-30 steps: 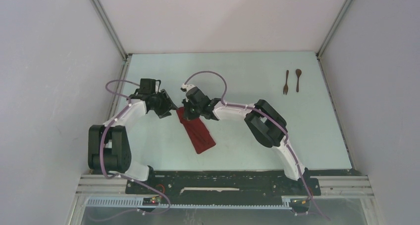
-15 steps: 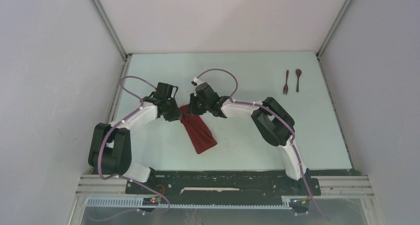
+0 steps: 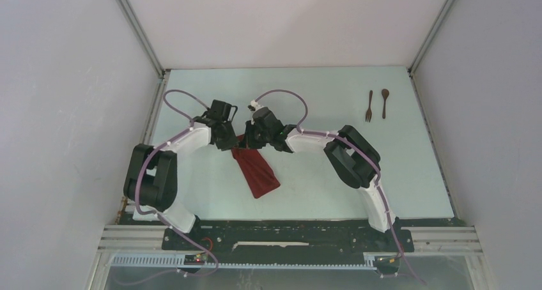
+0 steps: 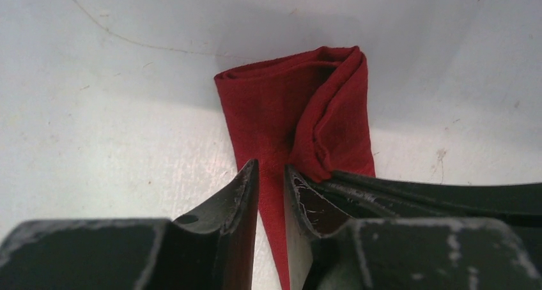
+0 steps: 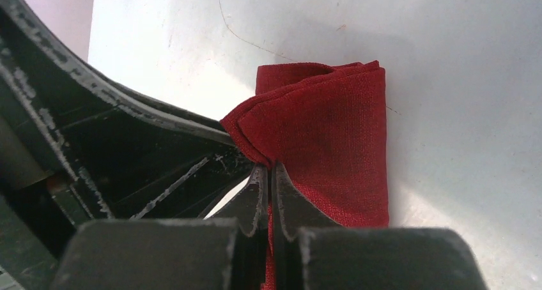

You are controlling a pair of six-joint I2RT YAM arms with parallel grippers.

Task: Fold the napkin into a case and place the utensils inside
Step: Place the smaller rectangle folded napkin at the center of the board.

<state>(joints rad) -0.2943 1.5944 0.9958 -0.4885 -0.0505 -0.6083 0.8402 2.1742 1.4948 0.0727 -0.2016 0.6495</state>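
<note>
**Table** [image 3: 319, 92]: pale blue-green top, closed in by white walls [image 3: 77, 111] along the left, far and right edges.

**Left arm** [image 3: 185, 140]: stands close to the left edge, leaving only a thin strip of bare top beside it. It reaches toward the middle.

**Left gripper** [image 3: 235, 143]: left of the table's centre. In its wrist view [image 4: 271, 175] the fingers are drawn close together, with a small gap still between them.

**Napkin** [image 3: 259, 175]: dark red and folded to a narrow oblong. It lies aslant, left of centre.
- The lower end lies flat on the top, pointing toward the near edge but well short of it.
- The far end is gathered up between the two grippers.
- The left wrist view [image 4: 275, 105] shows stacked layers, with one side curled over into a soft roll.
- The right wrist view [image 5: 332, 130] shows a smooth outer face, with layered edges at the pinched corner.

**Right gripper** [image 3: 250, 142]: just beside the left one, on the same raised end. Its fingers are pressed nearly shut on the cloth's edge [image 5: 271, 175].

**Right arm** [image 3: 348, 156]: bends across the middle of the table. Bare top lies beyond both grippers up to the far edge.

**Fork** [image 3: 369, 106] and **spoon** [image 3: 385, 103]:
- Both are dark brown and lie side by side without touching, near the far right corner.
- Both are well apart from the cloth.
- The fork's head points toward the near edge, and the spoon's bowl toward the far edge.
- Wide bare top runs from them down the right edge.
</note>
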